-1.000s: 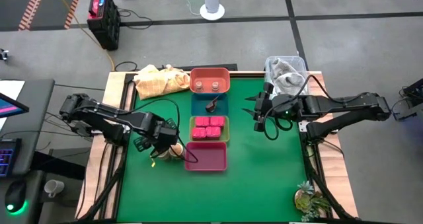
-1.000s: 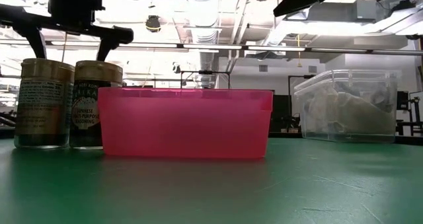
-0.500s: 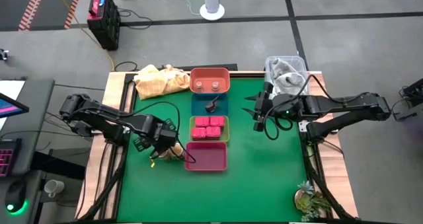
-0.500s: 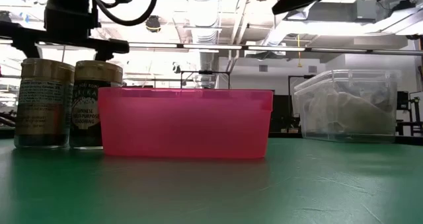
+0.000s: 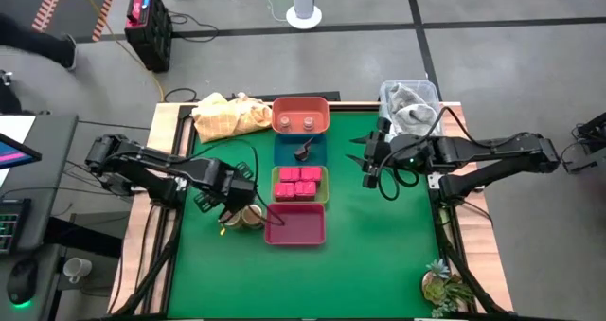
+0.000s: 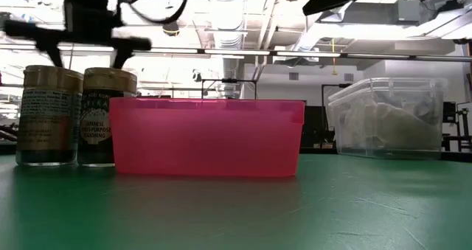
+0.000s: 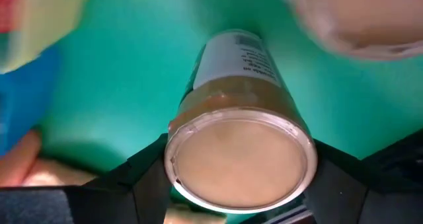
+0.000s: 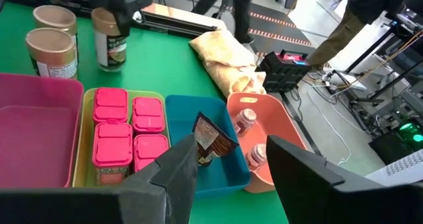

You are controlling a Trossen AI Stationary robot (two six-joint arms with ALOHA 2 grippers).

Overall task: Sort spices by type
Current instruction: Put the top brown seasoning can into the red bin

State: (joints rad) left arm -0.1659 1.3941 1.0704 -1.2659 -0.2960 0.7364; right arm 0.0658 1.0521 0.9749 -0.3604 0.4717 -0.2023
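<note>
Left gripper [image 5: 230, 200]: clamped on an upright jar [image 7: 239, 154]; magenta tray [image 5: 296, 224] just right. Right gripper [image 5: 371, 165]: half-open, empty.

Glossy translucent pink plastic tray [image 6: 206, 137], paper-labelled jars [image 6: 49, 116], matt green tabletop [image 6: 295, 206].

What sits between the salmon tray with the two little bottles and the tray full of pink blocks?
A blue tray holding one dark brown piece; the high view shows it between the salmon tray and the pink blocks' tray.
</note>
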